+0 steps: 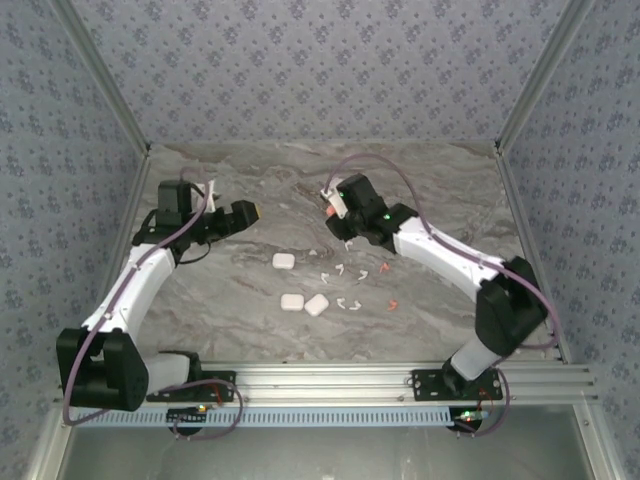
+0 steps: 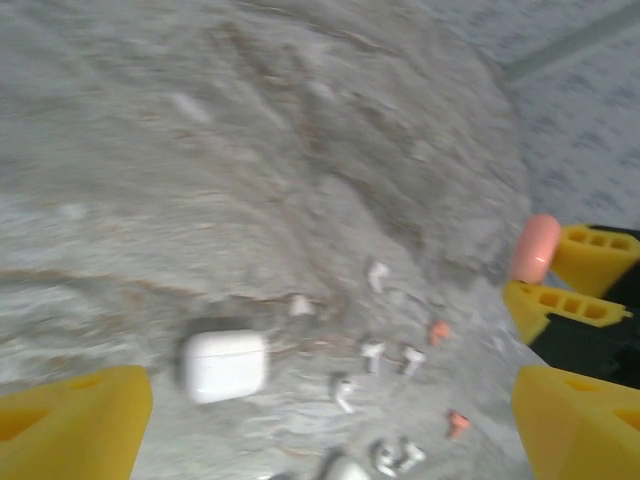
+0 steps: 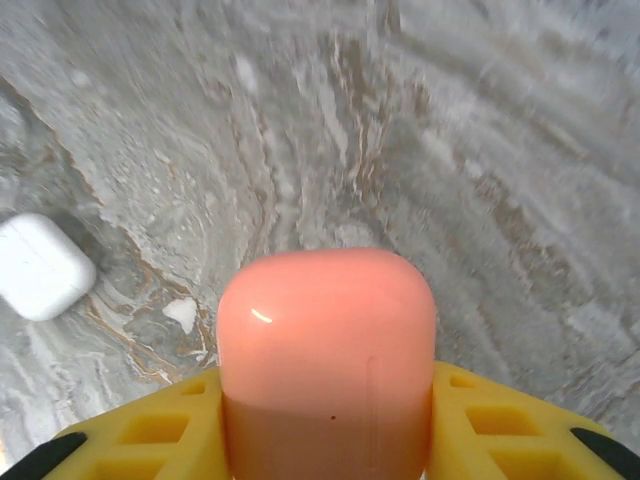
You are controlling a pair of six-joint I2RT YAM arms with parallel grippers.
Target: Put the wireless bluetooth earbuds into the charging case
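Observation:
Closed and upright, a coral charging case [image 3: 325, 330] is gripped by my right gripper [image 3: 325, 425], which is shut on its sides above the table. From above, that gripper [image 1: 337, 208] hangs at the back centre. White earbuds [image 1: 343, 270] and two coral ones [image 1: 392, 305] lie scattered on the marble in front of it. My left gripper [image 1: 243, 214] is open, held off the table to the left. Its wrist view shows the white earbuds [image 2: 372, 352], a coral earbud [image 2: 438, 330] and the coral case [image 2: 535, 248] beyond.
Three closed white cases rest on the table: one [image 1: 283, 261] nearer the left gripper, two [image 1: 292, 301] [image 1: 316, 304] side by side closer to the bases. A white case [image 3: 40, 265] lies left of the right gripper. Aluminium frame posts border the marble table [image 1: 430, 170].

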